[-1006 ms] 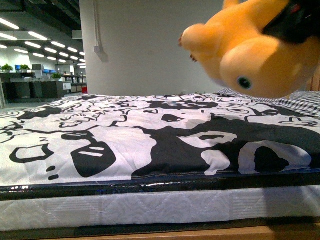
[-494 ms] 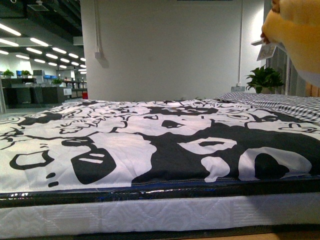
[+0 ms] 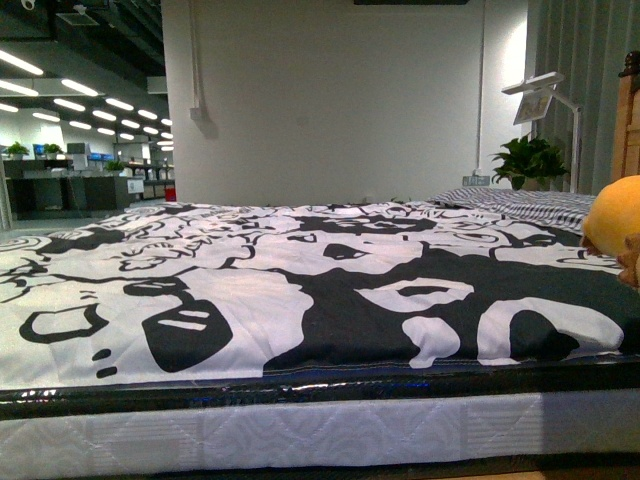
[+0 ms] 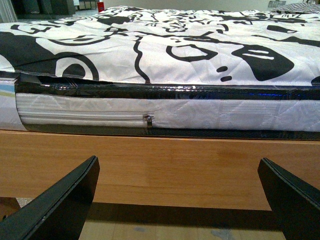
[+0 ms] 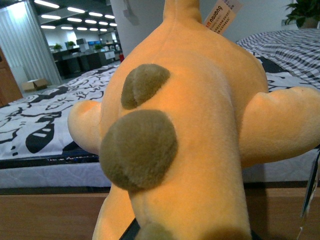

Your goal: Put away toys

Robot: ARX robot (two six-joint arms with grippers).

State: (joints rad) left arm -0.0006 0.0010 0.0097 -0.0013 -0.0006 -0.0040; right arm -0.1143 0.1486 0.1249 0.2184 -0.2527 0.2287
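The orange-yellow plush toy (image 5: 190,135) fills the right wrist view, with brown round bumps on its back, stubby limbs and a paper tag at its top. My right gripper (image 5: 192,235) is shut on the plush toy and is almost wholly hidden under it. In the front view only a bit of the plush toy (image 3: 615,222) shows at the right edge, over the bed. My left gripper (image 4: 185,200) is open and empty, low in front of the wooden bed frame (image 4: 160,165); its dark fingers (image 4: 60,205) stand wide apart.
A bed with a black-and-white patterned cover (image 3: 300,280) spans the front view, on a white mattress (image 3: 300,430). A striped pillow (image 3: 520,205), a potted plant (image 3: 530,160) and a white lamp (image 3: 545,95) stand at the far right. A white wall (image 3: 340,100) is behind.
The plush toy has moved from high at the upper right of the front view down to the right edge, level with the bed's top. The bed has not moved.
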